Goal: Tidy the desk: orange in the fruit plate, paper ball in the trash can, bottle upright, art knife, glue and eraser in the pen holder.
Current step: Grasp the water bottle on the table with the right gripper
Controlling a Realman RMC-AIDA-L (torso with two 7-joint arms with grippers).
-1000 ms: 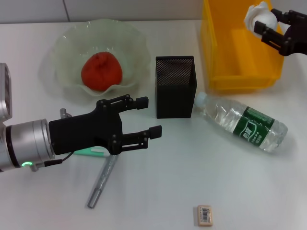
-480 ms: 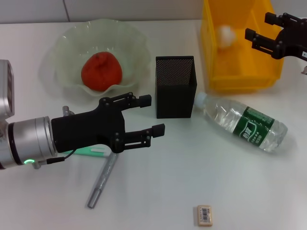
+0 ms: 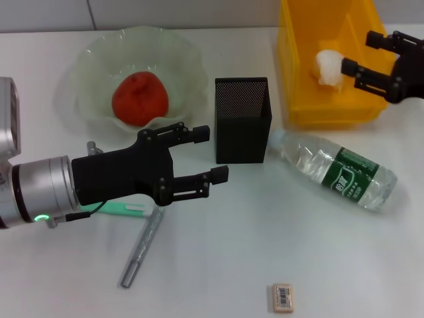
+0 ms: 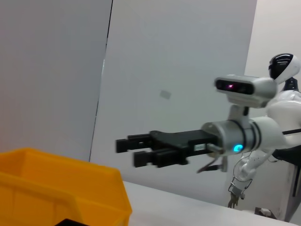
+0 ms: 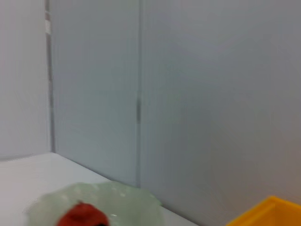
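The paper ball (image 3: 326,66), pinched in the right gripper (image 3: 360,71) a second earlier, had dropped and now lay inside the yellow trash can (image 3: 301,99) at the far right, so that part of the tidying looked done. The right gripper's jaws stood wide and empty over the can's near right corner. The left gripper (image 3: 205,156) hovered with jaws wide and empty at the near left, above a green pen-like item (image 3: 122,209) and a grey metal stick (image 3: 140,248) on the counter (image 3: 265,252). The orange (image 3: 139,98) sat in the fruit plate (image 3: 86,73); the bottle (image 3: 334,170) lay on its side right of the pen holder (image 3: 242,119); the eraser (image 3: 282,297) lay near. Only the head view showed these; the left wrist view showed the other arm over the can's rim, and the right wrist view showed only the plate, orange and a can corner.
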